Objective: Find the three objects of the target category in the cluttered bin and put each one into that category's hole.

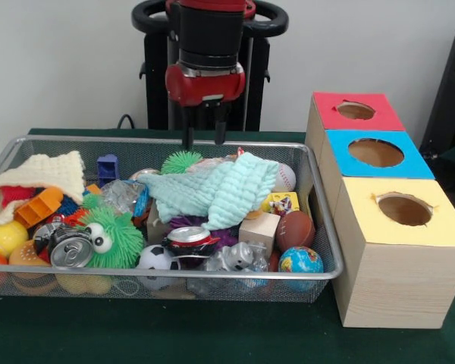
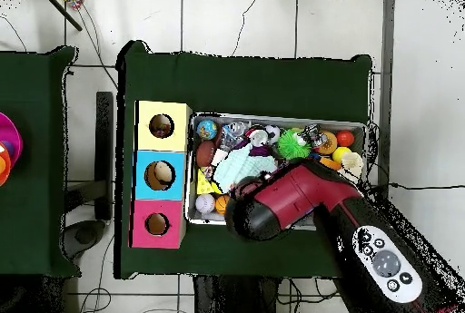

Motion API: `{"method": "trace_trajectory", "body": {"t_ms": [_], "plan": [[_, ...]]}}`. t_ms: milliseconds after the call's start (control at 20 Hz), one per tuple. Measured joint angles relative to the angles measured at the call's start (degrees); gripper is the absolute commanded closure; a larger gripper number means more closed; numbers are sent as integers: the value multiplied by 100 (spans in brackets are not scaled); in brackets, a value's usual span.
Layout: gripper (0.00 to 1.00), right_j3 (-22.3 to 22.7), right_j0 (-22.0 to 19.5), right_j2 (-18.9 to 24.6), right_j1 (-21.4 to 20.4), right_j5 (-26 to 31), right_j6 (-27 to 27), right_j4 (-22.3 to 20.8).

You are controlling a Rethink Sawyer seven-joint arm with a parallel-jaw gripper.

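Observation:
A wire mesh bin (image 1: pixel 327 227) holds a heap of toys. Among them are a baseball (image 1: pixel 286 177), a brown football (image 1: pixel 295 230), a globe ball (image 1: pixel 301 262), a soccer ball (image 1: pixel 157 258), a red can (image 1: pixel 189 239), a crushed silver can (image 1: pixel 70 249), a mint cloth (image 1: pixel 220 189) and a cream cloth (image 1: pixel 49 171). My gripper (image 1: pixel 204 139) hangs open and empty over the middle of the bin, just above the mint cloth's far edge. In the overhead view my arm (image 2: pixel 309 196) covers the gripper and part of the bin (image 2: pixel 363 128).
Three wooden boxes stand in a row beside the bin, each with a round hole on top: red (image 1: pixel 326 102), blue (image 1: pixel 341 140) and yellow (image 1: pixel 364 220). Green fuzzy toys (image 1: pixel 114 235), a wooden block (image 1: pixel 259 227) and plastic pieces fill the bin.

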Motion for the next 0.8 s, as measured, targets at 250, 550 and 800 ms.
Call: {"method": "trace_trajectory", "body": {"t_ms": [250, 550, 800], "plan": [[0, 0, 12, 191, -5, 0, -498, 94], [0, 1, 153, 196, 3, -26, -510, 90], [0, 3, 230, 117, 26, -211, -510, 88]]}}
